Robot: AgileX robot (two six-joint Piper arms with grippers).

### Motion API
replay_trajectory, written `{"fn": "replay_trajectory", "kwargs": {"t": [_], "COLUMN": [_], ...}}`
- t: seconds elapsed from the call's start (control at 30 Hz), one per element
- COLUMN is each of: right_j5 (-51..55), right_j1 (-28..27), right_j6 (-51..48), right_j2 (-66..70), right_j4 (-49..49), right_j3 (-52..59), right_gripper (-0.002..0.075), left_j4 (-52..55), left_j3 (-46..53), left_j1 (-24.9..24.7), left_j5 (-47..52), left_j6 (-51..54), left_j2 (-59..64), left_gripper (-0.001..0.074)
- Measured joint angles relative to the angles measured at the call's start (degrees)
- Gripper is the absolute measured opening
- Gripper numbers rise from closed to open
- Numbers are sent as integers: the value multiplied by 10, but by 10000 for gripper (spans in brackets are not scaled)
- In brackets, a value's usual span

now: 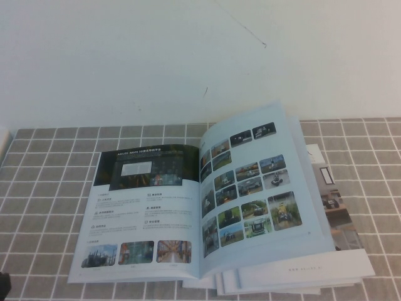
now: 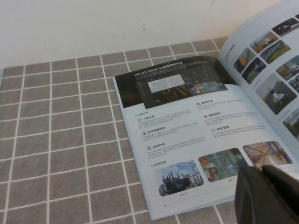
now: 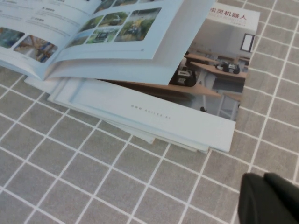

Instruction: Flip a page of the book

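Observation:
The book [image 1: 250, 188] lies open on the grey tiled cloth. The page [image 1: 144, 213] lies flat as its left leaf, with the dark banner and small photos face up; it also shows in the left wrist view [image 2: 187, 135]. The right leaf, with a grid of vehicle photos [image 1: 247, 182], bulges upward. My left gripper [image 2: 260, 170] is shut and empty, off the near left of the book; a dark bit of it shows at the high view's bottom left corner [image 1: 4, 285]. My right gripper [image 3: 264, 176] is shut and empty over bare cloth, near the stack's near right corner, out of the high view.
White booklets with a room photo [image 3: 219, 70] lie stacked under the book's right half and stick out to the right [image 1: 338, 213]. A white wall [image 1: 188, 56] rises behind the table. Tiled cloth [image 1: 44, 188] lies bare left of the book.

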Motion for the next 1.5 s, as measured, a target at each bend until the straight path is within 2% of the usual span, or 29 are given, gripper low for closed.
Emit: {"fn": "replay_trajectory", "kwargs": {"t": [0.57, 0.83, 0.97, 1.13, 1.5], "right_j5": [2, 3, 4, 4, 5], "right_j1": [0, 0, 0, 0, 0], "right_j6": [3, 3, 3, 3, 3], "right_j2": [0, 0, 0, 0, 0], "right_j4": [17, 18, 21, 23, 23], "right_j3": [1, 1, 1, 1, 1], "right_gripper": [-1, -1, -1, -1, -1], "left_j4": [-2, -38, -63, -65, -64], "left_j3": [8, 84, 140, 187, 188], "left_j1": [4, 113, 154, 161, 161], "left_j5": [-9, -16, -35, -101, -93], "left_j6": [-1, 32, 56, 72, 78], "left_j2": [-8, -127, -134, -135, -136], "left_gripper": [-4, -4, -4, -4, -4]}}
